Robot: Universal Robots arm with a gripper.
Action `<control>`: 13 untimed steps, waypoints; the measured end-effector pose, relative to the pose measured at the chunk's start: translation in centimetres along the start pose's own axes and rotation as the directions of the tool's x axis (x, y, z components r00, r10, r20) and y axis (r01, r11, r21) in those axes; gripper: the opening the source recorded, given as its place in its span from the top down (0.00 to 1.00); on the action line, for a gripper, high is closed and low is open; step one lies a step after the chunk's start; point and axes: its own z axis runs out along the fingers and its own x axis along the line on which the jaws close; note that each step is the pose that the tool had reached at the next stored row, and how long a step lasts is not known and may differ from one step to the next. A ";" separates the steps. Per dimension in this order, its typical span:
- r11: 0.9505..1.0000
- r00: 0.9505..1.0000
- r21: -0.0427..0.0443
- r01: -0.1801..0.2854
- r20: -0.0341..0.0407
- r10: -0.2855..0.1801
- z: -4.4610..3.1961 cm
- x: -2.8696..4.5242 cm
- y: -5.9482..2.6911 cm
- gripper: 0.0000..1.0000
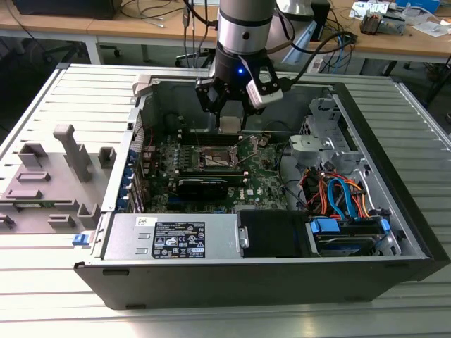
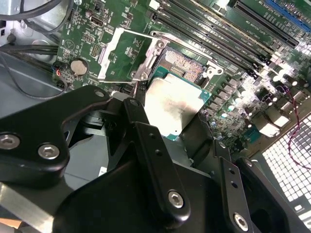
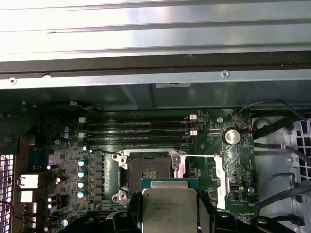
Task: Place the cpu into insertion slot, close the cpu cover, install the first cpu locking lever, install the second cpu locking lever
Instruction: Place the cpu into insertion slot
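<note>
**Chip held over the open socket: step one in hand**

The pincer [image 1: 230, 113] is clenched on the cpu [image 2: 175, 107], its black fingers pressing two opposite edges of the chip. In the exterior view it hangs inside the open computer case [image 1: 282, 274], which lies on the slatted tabletop [image 1: 42, 282], above the far middle part of the green motherboard [image 3: 63, 165].

By my reading this is the first step, placing the chip. In both wrist views the cpu sits apart from the insertion slot [image 3: 148, 167], just beside it and not yet over its centre. The slot is bare, with its dark contact field exposed inside a thin metal rim. The cpu cover [image 2: 124, 53] is swung up and back on its hinge side, clear of the opening, so nothing blocks the way down. Neither lever step nor the cover step looks begun.

Seating the chip would call for its square outline to line up squarely with the slot's rim, and for it to go in flat rather than corner first, since the fit looks close on every side. The long black memory slots [image 3: 138, 131] lie just beyond the socket and want avoiding.

The cpu itself is a small flat square with a dull silvery metal top, faint print on it, and a narrow green border.
</note>
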 end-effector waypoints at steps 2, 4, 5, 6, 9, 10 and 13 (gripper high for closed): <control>1.000 1.000 0.000 0.000 0.000 0.000 0.05 0.00 -0.02 0.45; 1.000 1.000 0.000 0.000 0.000 0.000 0.35 -0.01 -0.13 0.45; 1.000 1.000 0.000 0.000 0.000 0.000 0.55 -0.01 -0.20 0.45; 1.000 1.000 0.000 0.000 0.000 0.000 0.58 -0.01 -0.21 0.45; 1.000 1.000 0.000 0.000 0.000 0.000 0.65 -0.02 -0.24 0.45; 1.000 1.000 0.000 0.000 0.000 0.000 0.68 -0.02 -0.25 0.45; 1.000 1.000 0.000 0.000 0.000 0.000 0.74 -0.02 -0.27 0.45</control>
